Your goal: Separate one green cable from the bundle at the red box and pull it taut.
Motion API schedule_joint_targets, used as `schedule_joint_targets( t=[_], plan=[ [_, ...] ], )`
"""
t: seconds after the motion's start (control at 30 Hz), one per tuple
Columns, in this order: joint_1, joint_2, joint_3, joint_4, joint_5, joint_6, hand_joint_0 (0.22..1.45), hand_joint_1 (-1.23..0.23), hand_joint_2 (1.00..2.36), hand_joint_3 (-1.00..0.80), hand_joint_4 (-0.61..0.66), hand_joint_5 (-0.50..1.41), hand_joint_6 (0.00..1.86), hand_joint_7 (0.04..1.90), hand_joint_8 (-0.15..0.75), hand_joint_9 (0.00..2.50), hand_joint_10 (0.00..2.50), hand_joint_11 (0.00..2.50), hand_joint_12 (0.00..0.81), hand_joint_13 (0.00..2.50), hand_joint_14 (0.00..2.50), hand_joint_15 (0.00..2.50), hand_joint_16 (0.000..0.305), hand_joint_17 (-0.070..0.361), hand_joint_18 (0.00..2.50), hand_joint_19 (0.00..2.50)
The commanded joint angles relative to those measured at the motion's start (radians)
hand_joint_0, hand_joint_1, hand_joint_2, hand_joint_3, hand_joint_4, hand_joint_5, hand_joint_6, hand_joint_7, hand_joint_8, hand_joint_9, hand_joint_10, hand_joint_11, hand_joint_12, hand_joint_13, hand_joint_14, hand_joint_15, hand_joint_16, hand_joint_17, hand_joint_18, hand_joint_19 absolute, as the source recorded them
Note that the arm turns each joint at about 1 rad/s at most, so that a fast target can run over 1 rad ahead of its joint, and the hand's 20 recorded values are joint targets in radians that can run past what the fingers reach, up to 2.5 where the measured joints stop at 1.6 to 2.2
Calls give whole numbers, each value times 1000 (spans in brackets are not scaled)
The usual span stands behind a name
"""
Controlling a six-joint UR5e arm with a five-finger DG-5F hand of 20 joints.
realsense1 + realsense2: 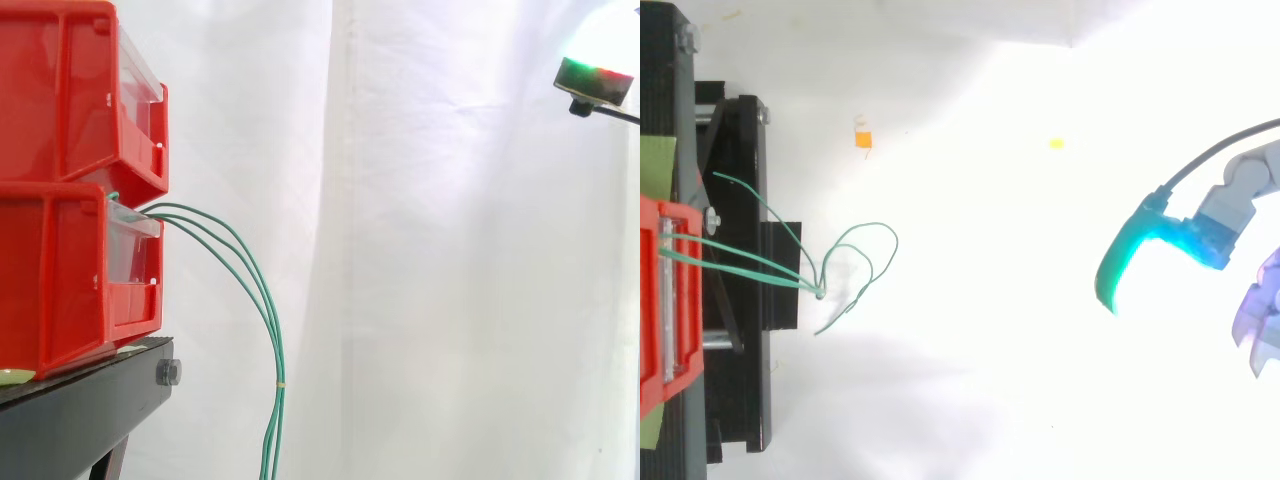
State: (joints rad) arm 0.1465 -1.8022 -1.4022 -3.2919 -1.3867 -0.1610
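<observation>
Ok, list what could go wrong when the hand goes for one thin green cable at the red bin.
The thin green cables hang close together and a small pale tie binds them low down, so the hand may well catch more than one.
Below the tie their ends loop over each other, seen from above, and might snag.
A firm pull could drag the lower red plastic bin forward on its black stand.

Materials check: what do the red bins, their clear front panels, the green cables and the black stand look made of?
Red bins: glossy moulded plastic, ribbed walls.
Clear front panels: likely transparent plastic, see-through.
Green cables: thin flexible wire, smooth green jacket, hanging in soft curves.
Black stand: probably metal, matt black, bolt at its edge.
</observation>
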Motion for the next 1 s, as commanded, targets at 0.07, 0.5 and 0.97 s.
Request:
schedule_joint_targets(
  t=[0.07, 0.5, 0.97],
  plan=[
    [-1, 1, -1, 0, 0, 0, 340, -422, 1000, -500, 192, -181, 501, 638, 367, 1114, 6, 236, 518, 995, 8, 255, 104, 234, 1373, 125],
    [-1, 1, 0, 0, 0, 0, 355, -420, 1000, -500, 192, -179, 501, 640, 356, 1118, 7, 266, 516, 1028, 9, 275, 106, 238, 1451, 117],
    [-4, 1, 0, -101, 0, -66, 347, -445, 1000, -500, 208, -187, 501, 642, 397, 1131, 5, 196, 558, 1101, 8, 231, 112, 251, 1669, 0]
  ],
)
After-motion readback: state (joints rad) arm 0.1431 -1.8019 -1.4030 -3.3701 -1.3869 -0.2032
